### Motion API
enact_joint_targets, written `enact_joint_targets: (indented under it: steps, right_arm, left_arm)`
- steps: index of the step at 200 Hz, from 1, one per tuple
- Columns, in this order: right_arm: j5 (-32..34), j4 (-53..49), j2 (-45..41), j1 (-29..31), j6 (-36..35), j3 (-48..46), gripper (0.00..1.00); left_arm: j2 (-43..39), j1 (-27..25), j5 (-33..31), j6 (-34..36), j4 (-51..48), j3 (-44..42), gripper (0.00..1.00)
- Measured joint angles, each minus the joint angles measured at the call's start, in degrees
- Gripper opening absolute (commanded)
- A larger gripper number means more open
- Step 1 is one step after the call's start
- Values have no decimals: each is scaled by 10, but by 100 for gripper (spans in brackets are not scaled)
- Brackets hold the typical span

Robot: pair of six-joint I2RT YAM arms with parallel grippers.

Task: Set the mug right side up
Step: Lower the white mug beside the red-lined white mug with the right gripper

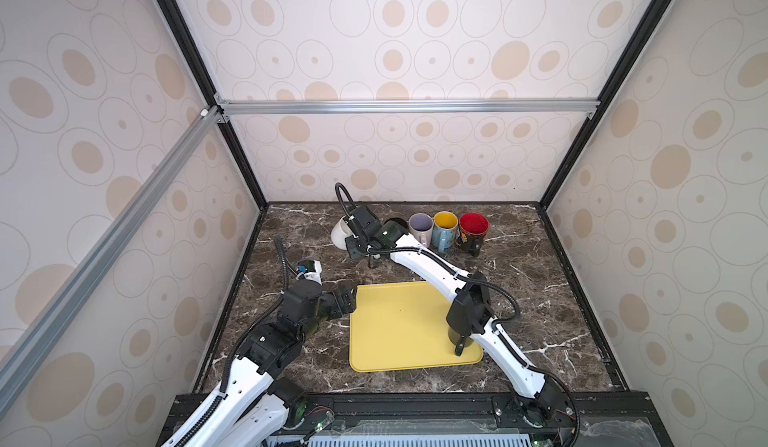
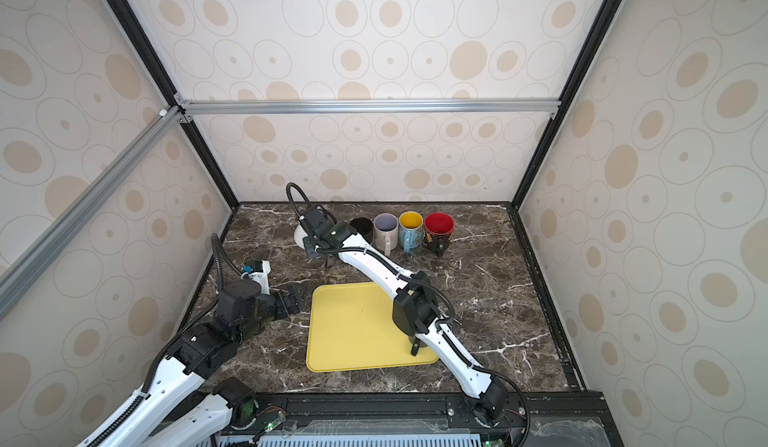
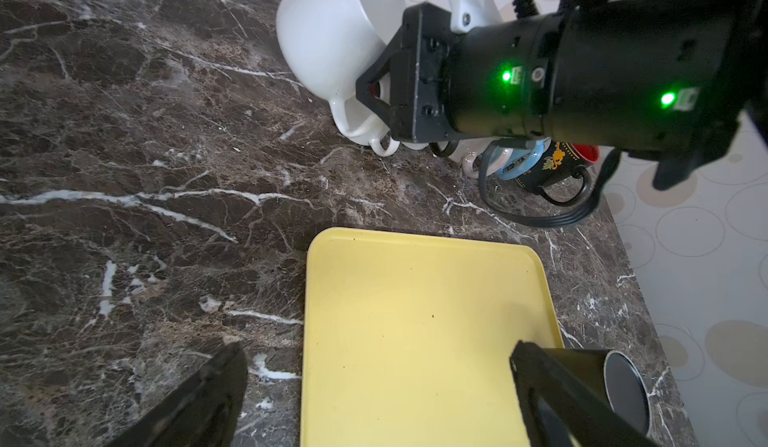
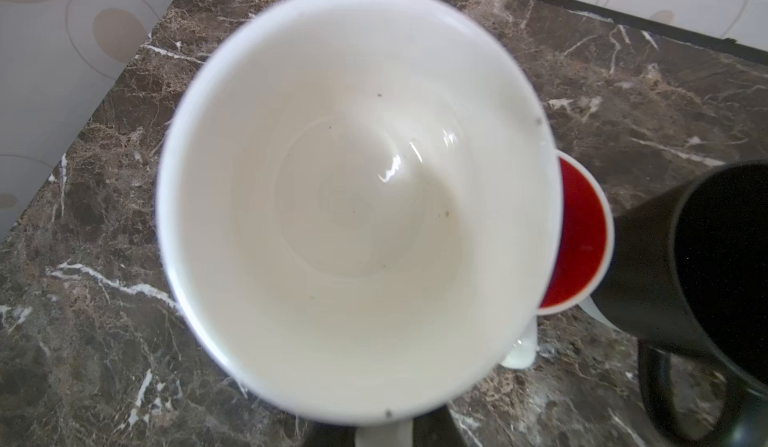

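Note:
A white mug [image 1: 340, 233] [image 2: 299, 236] hangs tilted over the back of the marble table, left of the mug row. Its empty inside [image 4: 353, 195] faces the right wrist camera. My right gripper [image 1: 351, 235] [image 4: 384, 434] is shut on the mug's handle, which shows white between the dark jaws. In the left wrist view the white mug [image 3: 332, 38] has its handle in that gripper. My left gripper [image 1: 349, 299] [image 3: 376, 353] stands open and empty at the left edge of the yellow tray [image 1: 395, 332].
A dark mug [image 1: 459, 339] [image 3: 619, 382] stands on the tray's front right corner under the right arm. Along the back stand a black mug [image 1: 398, 224], a lilac one [image 1: 420, 227], a blue one [image 1: 444, 227] and a red-lined one [image 1: 473, 229]. Another red-lined mug [image 4: 582, 233] sits to the right of the white one.

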Motion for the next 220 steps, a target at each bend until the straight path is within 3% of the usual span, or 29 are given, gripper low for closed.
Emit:
enact_joint_targets:
  steps: [69,144,220]
  right_arm:
    - [36,13,55,23,-12,19,0]
    - [92,18,57,27,-10,20,0]
    - [105,17,71,28,3,22,0]
  left_arm:
    - [-16,0,6,0,0,-4,100]
    - [-52,0,28,-8,16,-71,100]
    - [-61,0,33,-9,30,-74,100]
